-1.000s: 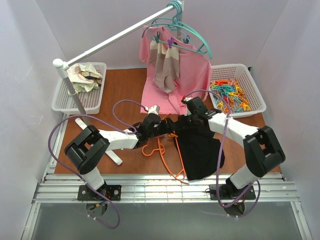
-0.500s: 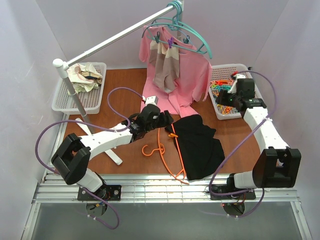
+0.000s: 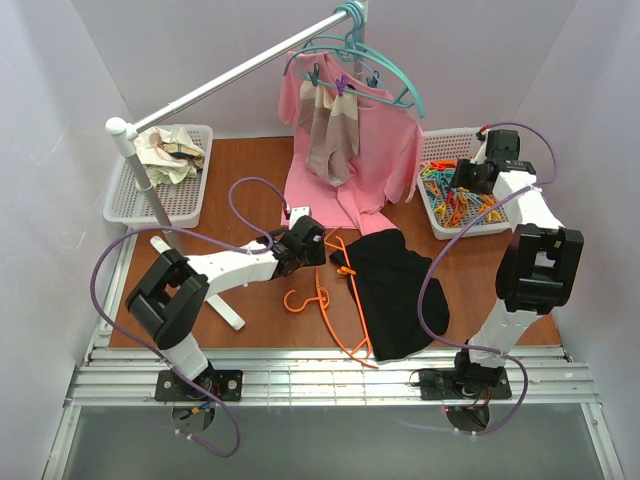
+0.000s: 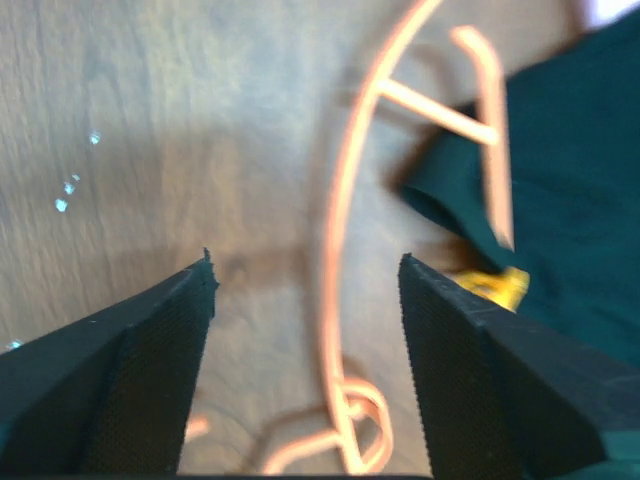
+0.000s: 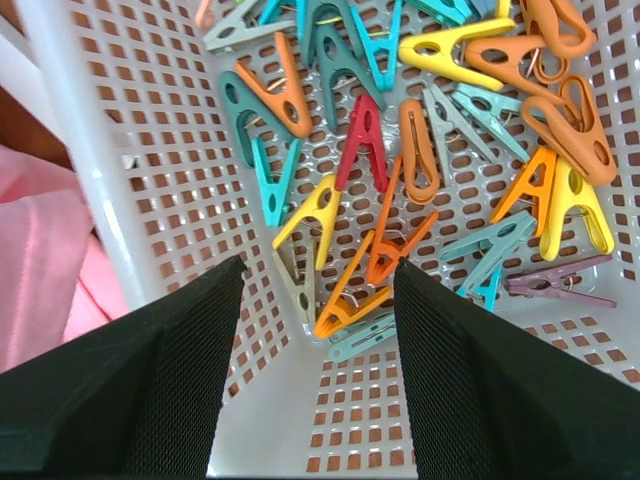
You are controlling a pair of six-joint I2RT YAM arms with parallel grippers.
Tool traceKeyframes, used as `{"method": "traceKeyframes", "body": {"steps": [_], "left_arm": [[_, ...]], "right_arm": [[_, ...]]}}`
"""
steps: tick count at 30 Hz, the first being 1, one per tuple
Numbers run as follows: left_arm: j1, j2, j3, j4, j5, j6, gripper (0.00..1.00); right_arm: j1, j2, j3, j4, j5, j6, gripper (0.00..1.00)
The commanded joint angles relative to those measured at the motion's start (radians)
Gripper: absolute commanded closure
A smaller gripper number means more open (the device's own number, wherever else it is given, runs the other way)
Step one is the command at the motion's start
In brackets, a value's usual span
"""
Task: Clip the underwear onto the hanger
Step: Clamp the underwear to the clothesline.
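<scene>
The orange hanger (image 3: 320, 288) lies flat on the brown table, its frame running under the left edge of the black underwear (image 3: 395, 290). My left gripper (image 3: 318, 245) hovers low over the hanger's neck. In the left wrist view it (image 4: 305, 270) is open, and the hanger wire (image 4: 335, 300) runs between the fingers without touching either. The underwear (image 4: 570, 180) shows on the right there. My right gripper (image 3: 465, 182) is over the peg basket; in its wrist view it (image 5: 318, 275) is open above several coloured clothespins (image 5: 350, 300) and holds nothing.
The white peg basket (image 3: 480, 230) stands at the back right, its wall (image 5: 90, 150) near my right fingers. A pink shirt (image 3: 370, 160) and a striped cloth hang from teal hangers (image 3: 370, 70) on the rail. Another white basket (image 3: 125, 205) holds cloth at the back left.
My right arm left the underwear and swung back right over the peg basket. My left gripper stayed by the hanger's neck and its jaws widened somewhat.
</scene>
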Motion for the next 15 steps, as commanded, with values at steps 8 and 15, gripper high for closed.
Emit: {"method": "traceKeyframes", "body": {"steps": [8, 15], "left_arm": [[0.009, 0.142, 0.128, -0.066, -0.086, 0.103, 0.56], [0.009, 0.207, 0.174, -0.069, -0.066, 0.131, 0.64]], "right_arm": [[-0.015, 0.027, 0.048, -0.023, -0.034, -0.009, 0.47], [-0.015, 0.027, 0.014, -0.014, -0.043, -0.006, 0.47]]}}
